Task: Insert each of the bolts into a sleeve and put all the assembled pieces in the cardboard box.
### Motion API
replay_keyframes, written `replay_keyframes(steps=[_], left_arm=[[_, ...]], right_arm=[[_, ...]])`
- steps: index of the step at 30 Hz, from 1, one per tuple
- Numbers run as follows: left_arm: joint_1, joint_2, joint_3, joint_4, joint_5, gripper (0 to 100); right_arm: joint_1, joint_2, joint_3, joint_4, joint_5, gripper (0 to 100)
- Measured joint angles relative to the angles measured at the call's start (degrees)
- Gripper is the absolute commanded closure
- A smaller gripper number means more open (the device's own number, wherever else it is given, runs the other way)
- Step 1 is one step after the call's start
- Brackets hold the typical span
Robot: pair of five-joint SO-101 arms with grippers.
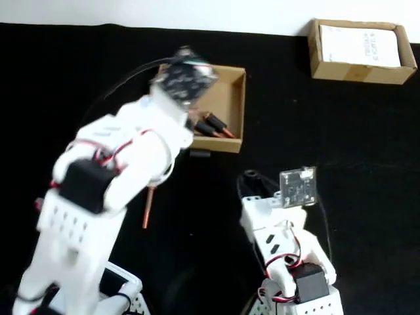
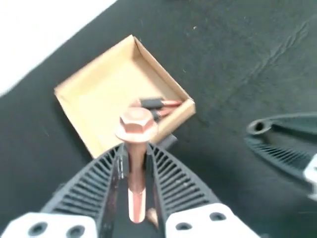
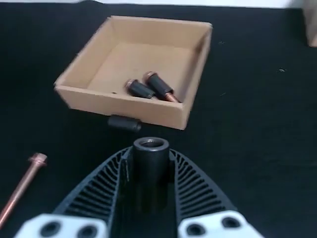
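High view: I see the cardboard box [image 1: 236, 98] far across the table [image 1: 341, 138], two assembled pieces [image 1: 215, 125] inside. My left gripper [image 2: 134, 154], by its near-left side, clamps a copper bolt [image 2: 134, 128]; my right gripper [image 3: 148, 159], nearer, clamps a black sleeve [image 3: 148, 173].

You're seeing two assembled pieces [image 3: 148, 88] lying in cardboard box [image 3: 124, 106], far centre. Loose sleeve [image 3: 124, 123] lying just before its near wall. Loose bolt [image 3: 22, 186] lying nearer, further left. Second box [image 1: 357, 71] sitting far right.
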Motion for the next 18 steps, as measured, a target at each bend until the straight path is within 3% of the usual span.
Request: replay_keyframes(steps=[3, 9, 14, 18], left_arm=[[-0.4, -6.5, 7.5, -5.3, 8.7, 99], [0.0, -14.9, 25.8, -24.4, 22.0, 99], [4.6, -15.4, 36.0, -40.5, 26.7, 99], [8.7, -14.9, 36.3, -44.7, 29.7, 99]], right_arm=[[-1.6, 0.0, 0.4, 0.0, 0.0, 99.1], [-2.5, 0.0, 3.0, -3.6, 0.0, 99.1], [-2.5, 0.0, 6.2, -12.6, 0.0, 99.1], [-2.5, 0.0, 8.9, -18.5, 0.0, 99.1]])
